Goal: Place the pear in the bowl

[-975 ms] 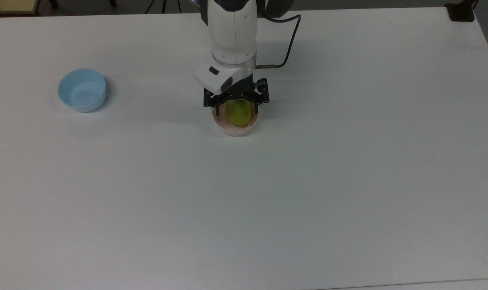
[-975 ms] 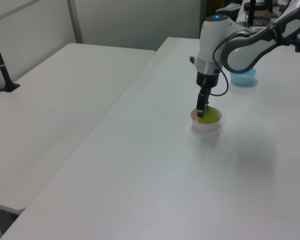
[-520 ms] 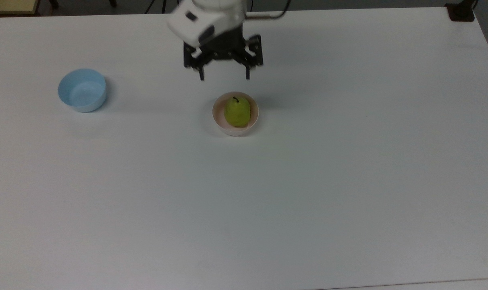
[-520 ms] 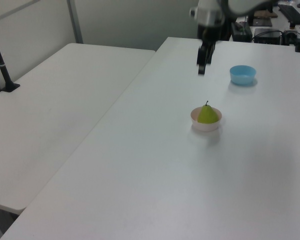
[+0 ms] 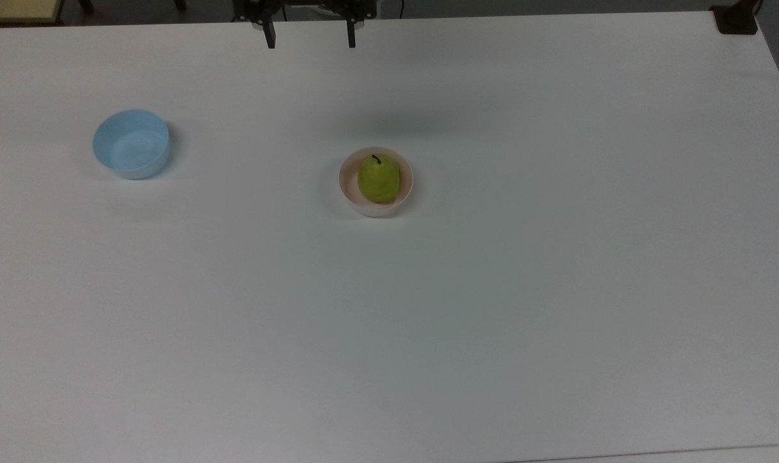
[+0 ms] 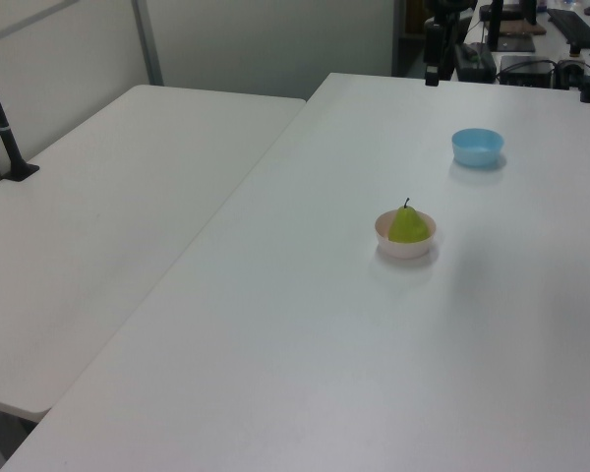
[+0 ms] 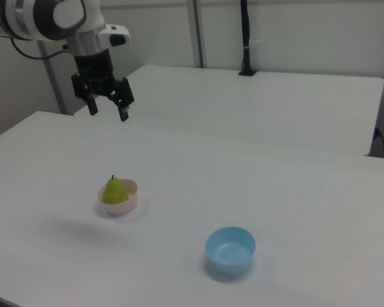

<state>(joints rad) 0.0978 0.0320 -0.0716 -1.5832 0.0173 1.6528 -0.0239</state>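
Near the middle of the white bench (image 5: 492,289), the pear (image 5: 379,179) sits inside the pale pink bowl (image 5: 375,207), upright with its short dark stem on top. In the right view the fruit (image 7: 114,190) rises a little above the bowl's rim (image 7: 129,199), and in the left view its yellow-green body (image 6: 407,225) fills most of the small dish (image 6: 405,246).

Up above the bench's far edge in the top view hangs the gripper (image 5: 310,35), its jaws spread wide apart with nothing between them. From the right view, the gripper (image 7: 107,108) is high in the air, well apart from the pear and off toward the right view's upper left, with the white arm (image 7: 45,18) reaching in from that corner.

A light blue bowl (image 5: 131,143) stands alone toward the top view's left, well apart from the pink one. In the right view it sits nearer the front, hollow side up (image 7: 230,251).
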